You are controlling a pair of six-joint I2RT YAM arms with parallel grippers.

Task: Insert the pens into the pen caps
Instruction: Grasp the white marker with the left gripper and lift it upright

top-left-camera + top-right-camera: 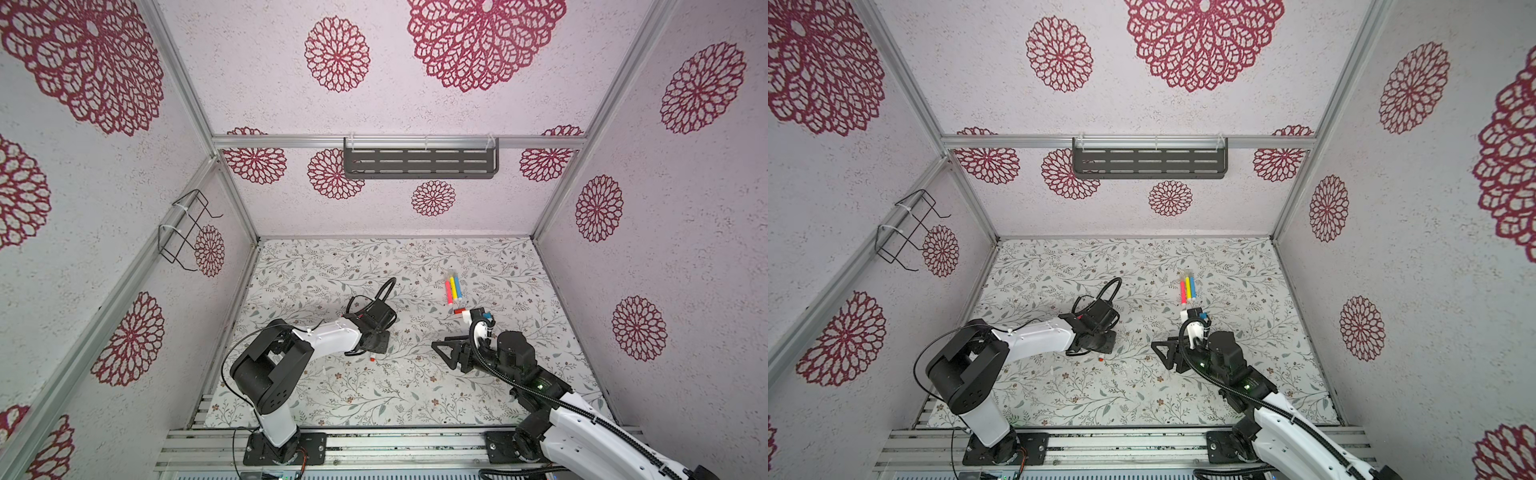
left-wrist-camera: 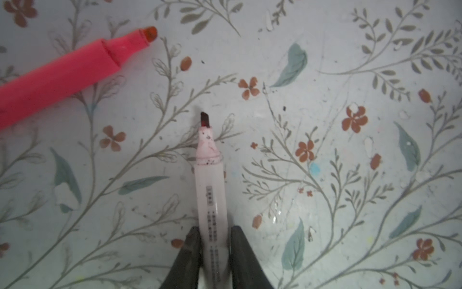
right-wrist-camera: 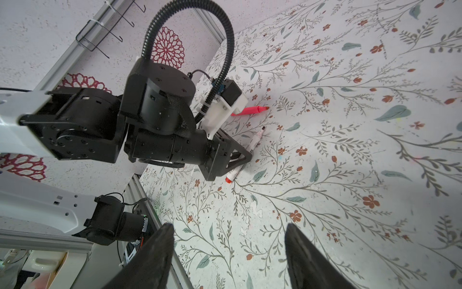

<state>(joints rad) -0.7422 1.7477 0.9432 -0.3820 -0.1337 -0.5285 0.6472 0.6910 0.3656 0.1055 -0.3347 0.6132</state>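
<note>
My left gripper (image 2: 215, 236) is shut on a white-barrelled pen (image 2: 209, 190) with a dark red chisel tip. The pen lies flat at the floral mat, and its red rear end (image 3: 230, 178) sticks out behind the fingers. That same red end (image 1: 372, 356) shows in both top views. A pink pen (image 2: 57, 77) lies uncapped just beyond, apart from the held one. Three pens, pink, yellow and blue (image 1: 453, 287), lie side by side farther back. My right gripper (image 3: 228, 232) hangs open and empty over the mat. A tiny pale piece (image 1: 322, 370), perhaps a pen cap, lies near the left arm.
A red and white piece (image 1: 460, 310) lies partly hidden behind the right wrist camera. A dark slotted shelf (image 1: 419, 163) hangs on the back wall and a wire rack (image 1: 185, 230) on the left wall. Aluminium rails (image 1: 374, 440) run along the mat's front edge.
</note>
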